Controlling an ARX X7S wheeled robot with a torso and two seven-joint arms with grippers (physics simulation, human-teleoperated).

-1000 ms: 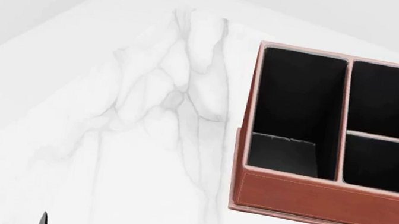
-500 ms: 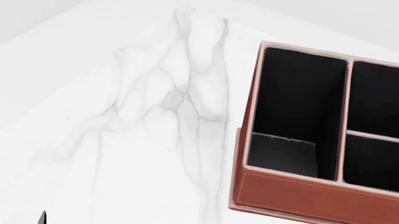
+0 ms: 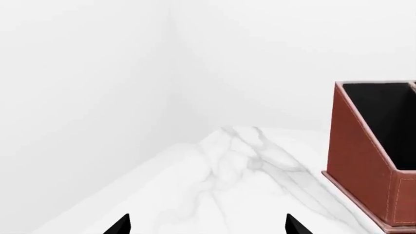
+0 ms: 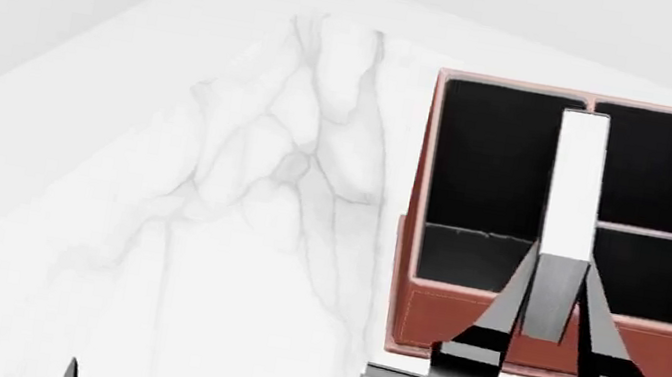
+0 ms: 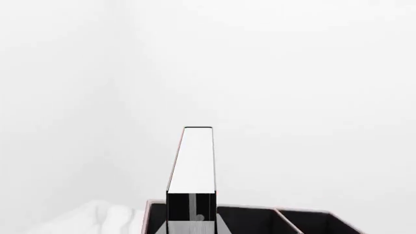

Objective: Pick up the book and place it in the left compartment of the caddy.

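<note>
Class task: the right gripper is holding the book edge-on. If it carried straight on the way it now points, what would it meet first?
Probably the caddy. The right gripper points across it with the book leading, lined up near the divider beside the left compartment. Height above the rim is unclear, so it might pass over.

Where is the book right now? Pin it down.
In the head view the book is held edge-up in the right gripper, above the caddy, over the divider bordering the left compartment; it is not inside yet.
</note>
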